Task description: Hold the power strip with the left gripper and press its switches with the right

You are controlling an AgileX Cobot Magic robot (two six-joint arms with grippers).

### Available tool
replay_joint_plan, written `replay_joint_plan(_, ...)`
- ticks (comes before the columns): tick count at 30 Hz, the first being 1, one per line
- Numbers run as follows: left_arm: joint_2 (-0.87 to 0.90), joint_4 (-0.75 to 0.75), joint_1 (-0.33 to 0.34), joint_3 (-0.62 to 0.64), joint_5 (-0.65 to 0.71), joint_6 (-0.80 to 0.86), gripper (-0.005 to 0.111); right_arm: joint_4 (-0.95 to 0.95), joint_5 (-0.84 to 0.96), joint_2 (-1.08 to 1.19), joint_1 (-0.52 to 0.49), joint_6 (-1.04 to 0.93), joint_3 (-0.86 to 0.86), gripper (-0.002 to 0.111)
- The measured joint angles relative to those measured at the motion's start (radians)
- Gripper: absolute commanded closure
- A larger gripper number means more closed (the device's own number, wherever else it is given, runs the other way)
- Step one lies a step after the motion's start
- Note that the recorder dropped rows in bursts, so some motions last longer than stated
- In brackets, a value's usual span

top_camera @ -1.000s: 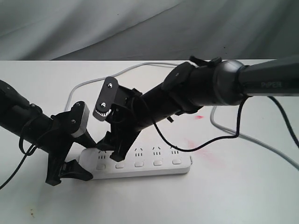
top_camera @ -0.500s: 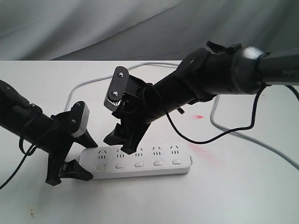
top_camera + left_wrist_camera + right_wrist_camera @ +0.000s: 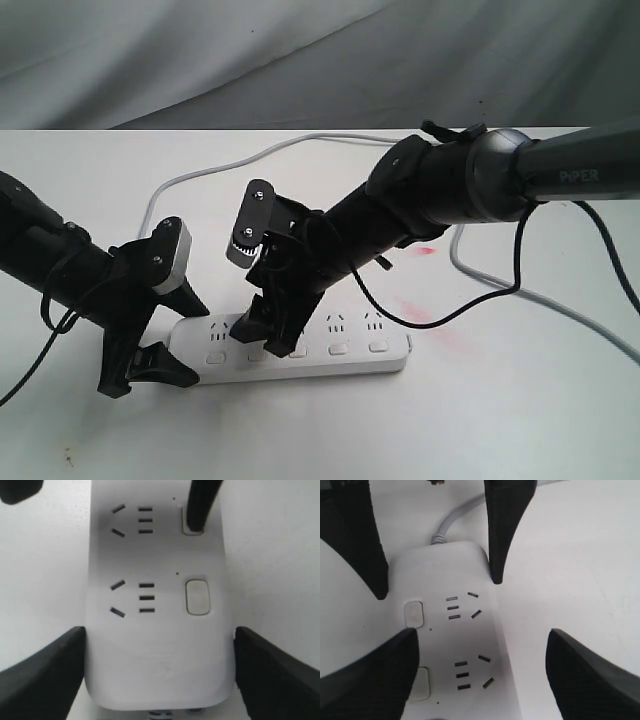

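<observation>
The white power strip (image 3: pixel 385 362) lies flat on the table with its row of switches (image 3: pixel 338 348) along the near side. My left gripper (image 3: pixel 190 343) straddles its left end; the black fingers (image 3: pixel 50 675) press against both long sides of the power strip (image 3: pixel 155 660), so it is shut on it. My right gripper (image 3: pixel 268 335) hangs over the strip with its jaws wide open. One of its fingers (image 3: pixel 199 502) hangs tip-down over the second switch (image 3: pixel 192 527). The first switch (image 3: pixel 197 597) is uncovered. In the right wrist view the right gripper (image 3: pixel 482 632) spans the power strip (image 3: pixel 445 572).
The strip's grey cord (image 3: pixel 200 175) leaves its left end, loops across the back of the white table and returns along the right side (image 3: pixel 560 310). Red smudges (image 3: pixel 425 312) mark the table right of the strip. A grey cloth backdrop (image 3: pixel 300 50) hangs behind.
The right gripper shifted a little right and came down slightly over the strip. The left gripper and the strip have not moved.
</observation>
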Motion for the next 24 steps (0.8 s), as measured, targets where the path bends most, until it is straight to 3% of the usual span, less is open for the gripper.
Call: replay_joint_plan(24,0.000,0.000,0.000,0.000,0.000,0.000,0.064,-0.070,0.002,0.035,0.000,0.048,0.000,0.043)
